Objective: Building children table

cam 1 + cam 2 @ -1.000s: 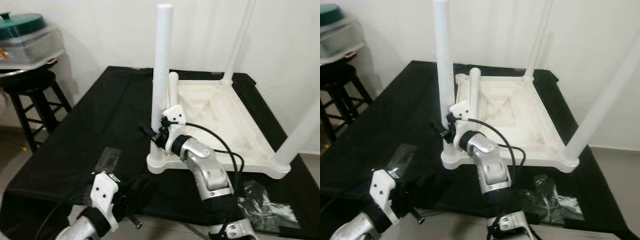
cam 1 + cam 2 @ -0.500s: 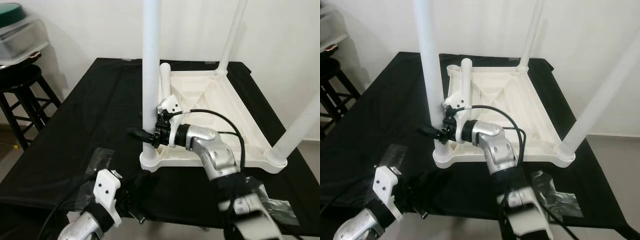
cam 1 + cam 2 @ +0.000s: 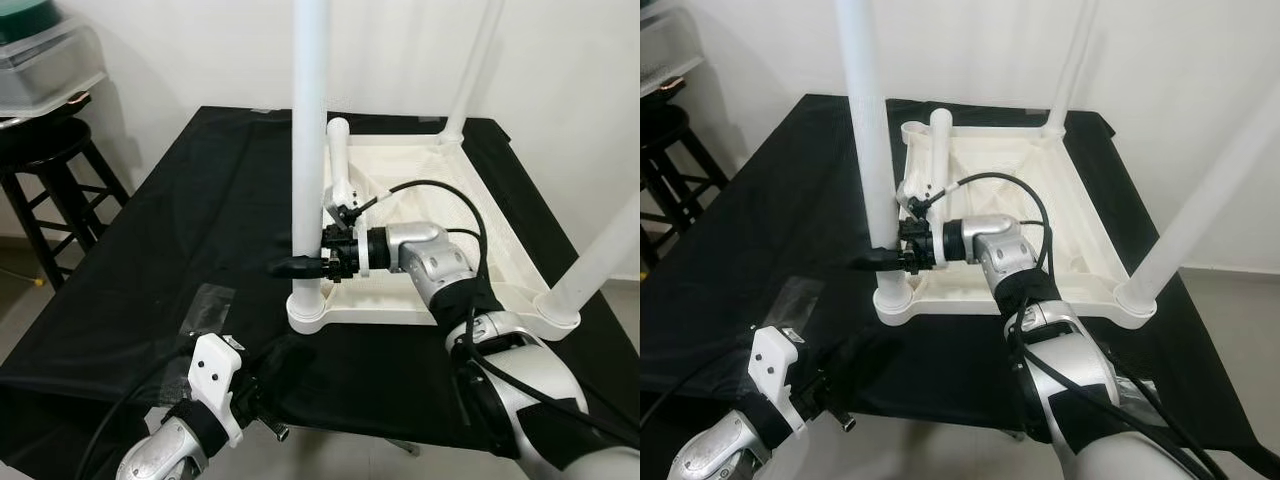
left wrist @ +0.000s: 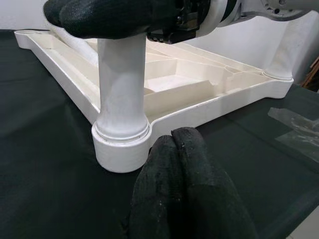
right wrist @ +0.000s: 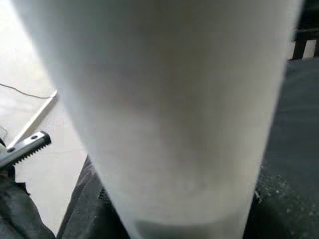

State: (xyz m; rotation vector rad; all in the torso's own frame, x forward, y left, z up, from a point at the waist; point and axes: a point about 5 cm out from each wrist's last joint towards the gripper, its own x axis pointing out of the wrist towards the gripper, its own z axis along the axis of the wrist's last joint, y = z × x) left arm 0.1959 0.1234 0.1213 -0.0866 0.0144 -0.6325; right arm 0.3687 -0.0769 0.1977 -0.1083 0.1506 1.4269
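The white children's table (image 3: 430, 220) lies upside down on the black-draped worktop (image 3: 180, 250), legs up. The right gripper (image 3: 300, 266) clasps its near-left leg (image 3: 308, 150) low down. The left gripper (image 4: 174, 164), fingers pressed together and empty, hovers just before that leg's corner socket (image 4: 121, 144).

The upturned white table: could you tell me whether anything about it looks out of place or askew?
One leg lies loose, slanting across the upturned table top, while three others stand upright in corner sockets. The right gripper clasps the near-left leg low down. Crumpled clear plastic lies on the black cloth.
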